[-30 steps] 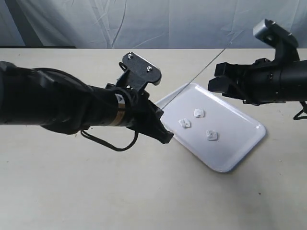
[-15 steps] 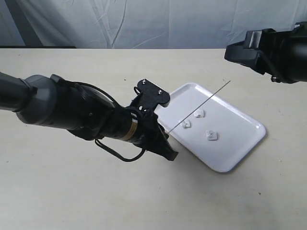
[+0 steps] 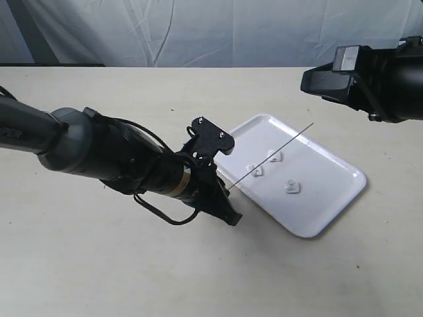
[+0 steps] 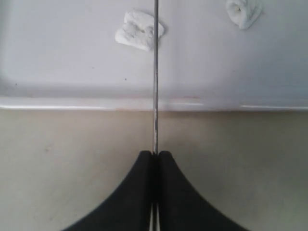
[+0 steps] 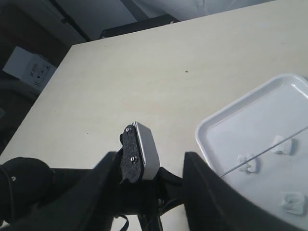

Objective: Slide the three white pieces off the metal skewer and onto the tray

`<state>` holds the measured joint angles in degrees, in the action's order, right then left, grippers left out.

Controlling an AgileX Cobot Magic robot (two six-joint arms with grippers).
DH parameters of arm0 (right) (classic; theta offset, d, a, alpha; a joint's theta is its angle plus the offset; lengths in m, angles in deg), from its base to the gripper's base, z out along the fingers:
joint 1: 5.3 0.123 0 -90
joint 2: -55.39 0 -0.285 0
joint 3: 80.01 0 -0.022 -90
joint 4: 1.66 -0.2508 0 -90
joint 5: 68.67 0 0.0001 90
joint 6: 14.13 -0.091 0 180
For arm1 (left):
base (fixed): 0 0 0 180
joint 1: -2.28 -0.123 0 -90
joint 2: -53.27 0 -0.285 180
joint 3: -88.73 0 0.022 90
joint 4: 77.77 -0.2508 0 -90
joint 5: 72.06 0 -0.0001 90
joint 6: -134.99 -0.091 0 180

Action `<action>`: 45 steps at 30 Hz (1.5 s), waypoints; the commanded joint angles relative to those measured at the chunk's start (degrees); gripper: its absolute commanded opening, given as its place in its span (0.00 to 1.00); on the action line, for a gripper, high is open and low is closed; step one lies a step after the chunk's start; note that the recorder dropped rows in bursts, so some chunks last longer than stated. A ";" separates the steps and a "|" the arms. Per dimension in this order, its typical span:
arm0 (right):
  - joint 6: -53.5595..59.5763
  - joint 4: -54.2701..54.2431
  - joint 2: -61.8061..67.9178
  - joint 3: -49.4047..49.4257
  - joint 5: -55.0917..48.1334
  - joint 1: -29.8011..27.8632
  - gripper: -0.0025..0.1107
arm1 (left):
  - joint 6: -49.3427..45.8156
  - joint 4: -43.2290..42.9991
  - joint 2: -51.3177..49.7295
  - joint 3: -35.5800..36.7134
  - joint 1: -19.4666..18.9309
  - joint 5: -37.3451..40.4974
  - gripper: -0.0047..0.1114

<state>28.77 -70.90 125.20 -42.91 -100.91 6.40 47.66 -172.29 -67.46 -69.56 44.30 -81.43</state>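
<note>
The white tray [image 3: 330, 198] lies right of centre, and the three white pieces [image 3: 256, 170] [image 3: 274, 156] [image 3: 291, 187] rest loose on it. My left gripper [image 3: 228, 197] sits low beside the tray's near-left rim, shut on the end of the metal skewer [image 3: 277, 150]. The bare skewer slants up over the tray, passing above two pieces. In the left wrist view the jaws [image 4: 155, 155] pinch the skewer [image 4: 155, 72], with the tray rim [image 4: 72, 102] and pieces [image 4: 139, 31] [image 4: 244, 10] beyond. My right gripper [image 3: 317, 82] hangs open at the upper right, empty. It [image 5: 151, 161] looks down on the tray [image 5: 226, 120] and skewer [image 5: 269, 150].
The beige table [image 3: 132, 264] spreads around the tray. A white cloth backdrop [image 3: 198, 26] hangs behind the table's far edge. The left arm's black wrist camera mount [image 3: 213, 135] stands just left of the tray. A white box [image 5: 26, 67] sits off the table.
The left arm dropped lower toward the table, bringing the skewer down over the tray. The right arm pulled up and away to the right, then drifted slightly back left.
</note>
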 commanded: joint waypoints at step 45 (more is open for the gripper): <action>-0.73 33.63 -7.49 -0.16 4.64 -0.60 0.02 | -11.08 13.75 56.19 24.48 -2.47 37.35 0.14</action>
<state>28.42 -39.09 121.13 -42.91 -97.32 6.40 40.70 -167.58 -19.68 -48.48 42.21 -52.73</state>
